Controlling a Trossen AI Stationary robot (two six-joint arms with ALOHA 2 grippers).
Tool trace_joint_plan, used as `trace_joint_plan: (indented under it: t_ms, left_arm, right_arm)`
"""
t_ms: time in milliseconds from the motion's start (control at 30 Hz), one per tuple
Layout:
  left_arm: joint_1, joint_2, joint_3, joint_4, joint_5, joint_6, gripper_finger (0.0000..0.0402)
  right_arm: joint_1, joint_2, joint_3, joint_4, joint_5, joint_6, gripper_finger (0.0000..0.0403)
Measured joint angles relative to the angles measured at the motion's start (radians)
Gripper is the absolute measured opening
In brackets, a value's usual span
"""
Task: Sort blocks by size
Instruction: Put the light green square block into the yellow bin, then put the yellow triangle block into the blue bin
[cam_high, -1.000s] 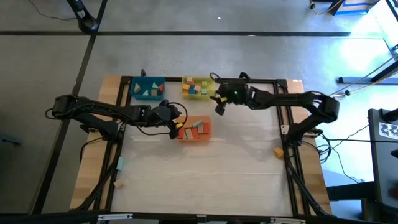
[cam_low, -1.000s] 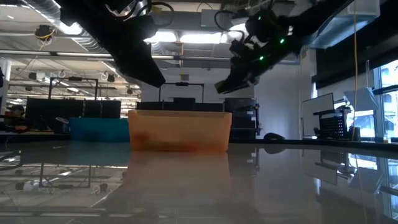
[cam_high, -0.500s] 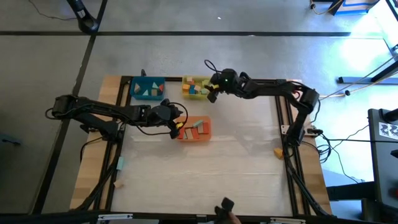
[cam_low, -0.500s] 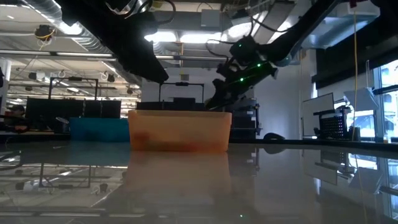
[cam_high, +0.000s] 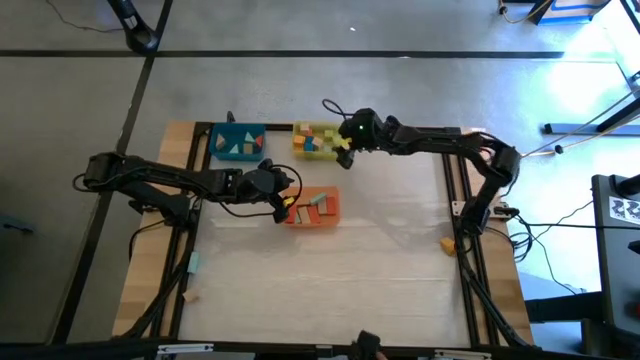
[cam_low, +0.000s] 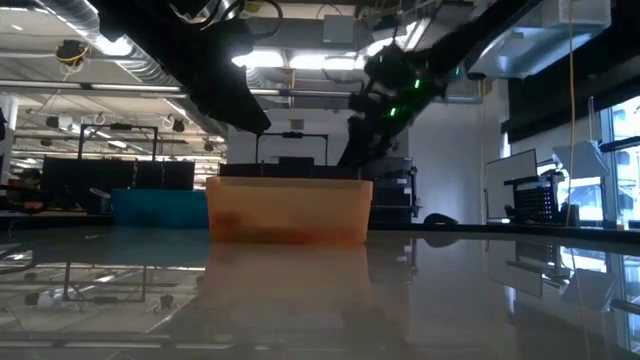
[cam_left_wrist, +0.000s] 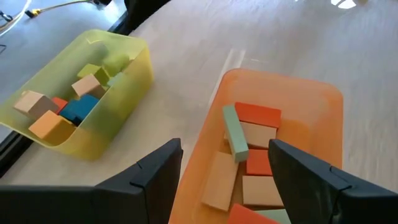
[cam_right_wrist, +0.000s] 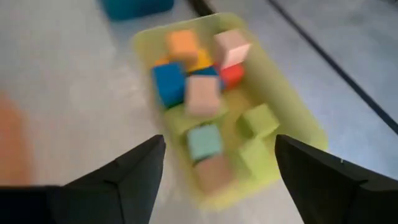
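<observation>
Hovering above the translucent yellow plastic tray (cam_right_wrist: 292, 118) of small wooden blocks (cam_right_wrist: 202, 94), our right gripper (cam_right_wrist: 214, 186) gapes wide, empty; left gripper (cam_left_wrist: 225, 180) likewise wide.

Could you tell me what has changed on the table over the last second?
The right claw travelled from beside the yellow tray to above it and now stands open and empty over the blocks there; a release cannot be confirmed. The left claw stayed open over the orange tray, and the blue tray did not move.
</observation>
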Motion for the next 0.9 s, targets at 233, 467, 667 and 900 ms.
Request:
trace_joint_plan:
  t_ms: [233,467,667,900]
  left_arm:
    - [0.0,0.0,0.0,-0.002,0.0,0.0,0.0226]
    - [0.0,0.0,0.0,-0.001,0.0,0.0,0.0226]
    - [0.0,0.0,0.0,0.0,0.0,0.001,0.0226]
    - [0.0,0.0,0.0,0.001,0.0,0.001,0.0226]
  right_arm:
    - [0.148,-0.234,0.03,-0.543,0.026,-0.023,0.0298]
    - [0.392,-0.419,0.03,-1.009,0.073,0.23,0.0296]
    - [0.608,-0.491,-0.061,-1.204,0.12,0.515,0.0296]
    - [0.776,-0.509,-0.256,-1.212,0.008,0.769,0.0296]
